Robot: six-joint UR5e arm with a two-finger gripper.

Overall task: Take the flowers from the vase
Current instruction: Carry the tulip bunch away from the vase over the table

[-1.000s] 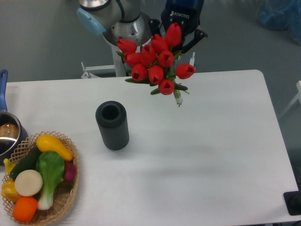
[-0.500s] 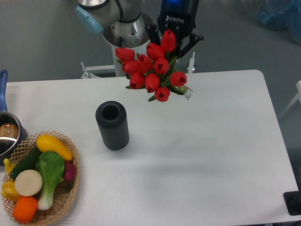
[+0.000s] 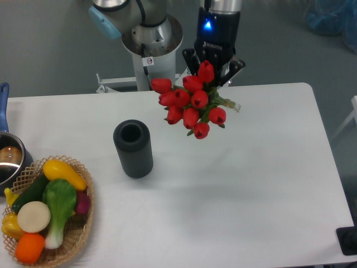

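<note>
1. The hand (image 3: 214,62) is at the top middle of the frame, and it is closed around the flowers (image 3: 192,106), holding them up in the air.
2. The flowers are a bunch of red buds with green leaves. They hang above the white surface (image 3: 251,184), up and to the right of the vase (image 3: 133,148), well apart from it.
3. The vase stands upright, left of the middle of the frame, and its round mouth is empty (you can look right down into the dark hole).
4. So the picking up looks done, I think. The flowers are out and clear of the vase.
5. What could go wrong: the bunch is wide and the hand grips it at only one spot, mostly hidden behind the buds. If the grip is loose, or the arm jerks, the bunch could slip and drop onto the surface.
6. The bunch also tilts a bit, so a quick swing could tip it more.
7. A basket of vegetables (image 3: 47,209) and a pot (image 3: 8,159) sit at the lower left, far from the flowers.
</note>
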